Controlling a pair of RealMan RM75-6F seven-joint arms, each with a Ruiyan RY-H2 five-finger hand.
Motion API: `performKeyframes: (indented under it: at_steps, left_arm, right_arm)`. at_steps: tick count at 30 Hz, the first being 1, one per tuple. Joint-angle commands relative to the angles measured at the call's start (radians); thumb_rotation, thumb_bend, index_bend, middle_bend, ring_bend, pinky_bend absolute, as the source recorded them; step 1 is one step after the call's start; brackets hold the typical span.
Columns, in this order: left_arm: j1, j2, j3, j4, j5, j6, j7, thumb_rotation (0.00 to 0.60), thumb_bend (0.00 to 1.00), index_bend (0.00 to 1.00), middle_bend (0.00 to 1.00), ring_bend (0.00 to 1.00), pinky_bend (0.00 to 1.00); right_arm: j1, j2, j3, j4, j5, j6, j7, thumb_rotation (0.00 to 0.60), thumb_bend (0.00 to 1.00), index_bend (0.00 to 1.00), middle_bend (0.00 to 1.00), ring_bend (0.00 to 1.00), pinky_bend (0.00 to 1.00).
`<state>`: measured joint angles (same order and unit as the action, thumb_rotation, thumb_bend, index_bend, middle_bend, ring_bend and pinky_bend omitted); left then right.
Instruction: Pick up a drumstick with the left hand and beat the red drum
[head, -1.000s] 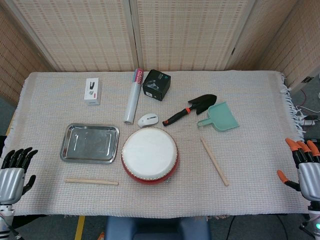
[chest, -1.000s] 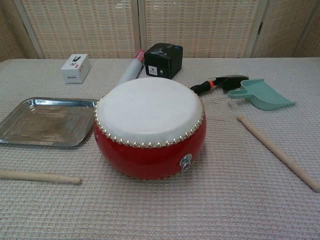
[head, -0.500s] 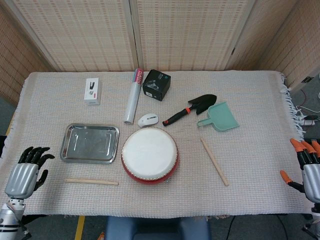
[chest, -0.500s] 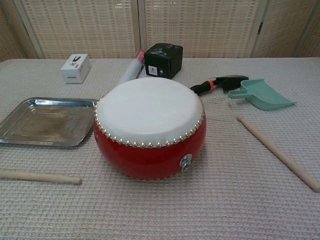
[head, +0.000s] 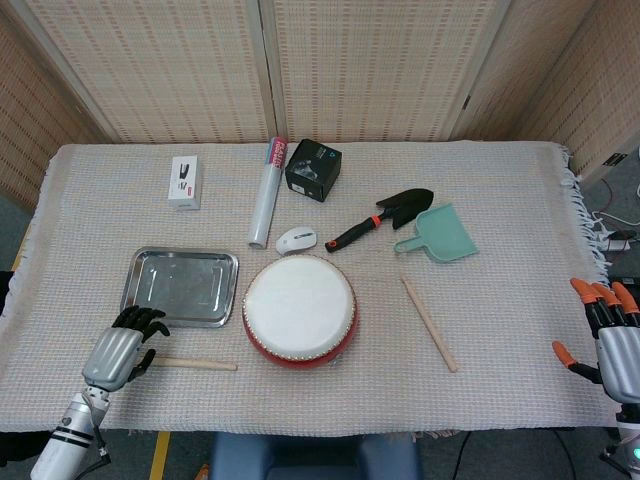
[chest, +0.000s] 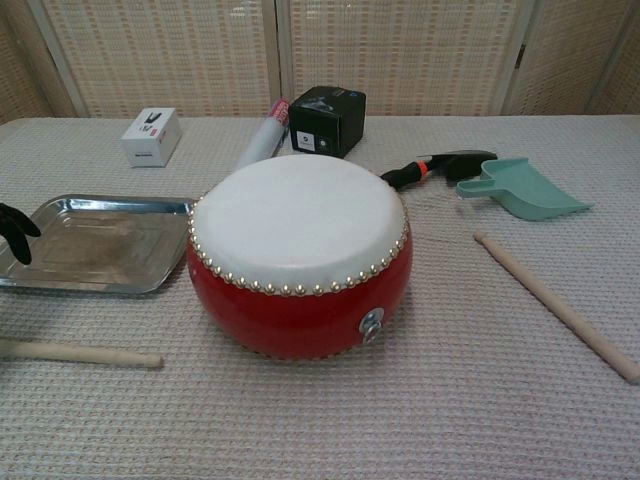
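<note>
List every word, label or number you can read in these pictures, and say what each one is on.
None can be read.
White box: dark mark, too small to read.
Roll: print on its pink end, blurred.
Black box: pale marks, illegible.

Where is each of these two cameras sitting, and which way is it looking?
Head view: high above the near table edge, looking steeply down on the whole table; the left hand by a drumstick and the right hand at the far right both show.
Chest view: low at the near edge, looking slantwise down at the red drum; only the left hand's dark fingertips show.
Shared: drum, both drumsticks, steel tray, left hand.
</note>
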<state>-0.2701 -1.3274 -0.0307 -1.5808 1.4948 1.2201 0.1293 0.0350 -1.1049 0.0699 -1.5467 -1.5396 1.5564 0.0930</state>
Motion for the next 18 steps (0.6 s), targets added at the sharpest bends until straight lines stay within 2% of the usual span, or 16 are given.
performKeyframes:
  at_steps: [1, 7, 13, 18]
  left_arm:
    - [-0.026, -0.045, 0.016, 0.017, -0.008, -0.045, 0.039, 0.600, 0.40, 0.42, 0.21, 0.15, 0.12]
    - [-0.038, -0.099, 0.022, 0.003, -0.053, -0.080, 0.103, 0.600, 0.36, 0.43, 0.19, 0.13, 0.10]
    - [-0.039, -0.169, 0.009, -0.010, -0.117, -0.079, 0.177, 0.600, 0.33, 0.46, 0.16, 0.00, 0.05]
    - [-0.039, -0.197, 0.008, -0.028, -0.167, -0.083, 0.231, 0.600, 0.33, 0.49, 0.15, 0.00, 0.03]
  right_arm:
    - [0.000, 0.000, -0.001, 0.001, -0.001, -0.001, 0.005, 0.600, 0.24, 0.06, 0.12, 0.00, 0.06]
    - [-0.002, 0.000, 0.000, 0.005, 0.003, 0.001, 0.017, 0.600, 0.24, 0.06, 0.11, 0.00, 0.06]
    - [0.005, 0.005, -0.006, 0.000, -0.001, -0.018, 0.040, 0.600, 0.24, 0.06, 0.11, 0.00, 0.05]
    - [0.004, 0.010, -0.007, -0.003, 0.003, -0.021, 0.049, 0.600, 0.24, 0.07, 0.10, 0.00, 0.05]
